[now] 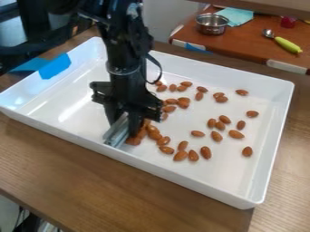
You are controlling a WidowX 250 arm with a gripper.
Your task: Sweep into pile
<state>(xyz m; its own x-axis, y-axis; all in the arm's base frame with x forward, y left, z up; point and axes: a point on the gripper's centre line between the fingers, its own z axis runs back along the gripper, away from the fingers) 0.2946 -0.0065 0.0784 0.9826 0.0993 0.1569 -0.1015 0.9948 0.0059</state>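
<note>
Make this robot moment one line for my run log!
gripper: low in white tray, holding silver tool | almonds: some beside tool, others scattered | pile: unfinished

From where I stand, the black arm [124, 61] comes in from the top left and drops nearly upright, a thin cable [161, 71] looping out beside its wrist [124, 68]. The gripper [124, 128] hangs low, pointing down, its two fingers slightly apart, clamped on what sits between them.

It is bright here. Light makes shiny white patches on the left part of the big, white, boxy tray [224, 174], and the brown almonds [205, 152] have small, soft shadows.
</note>
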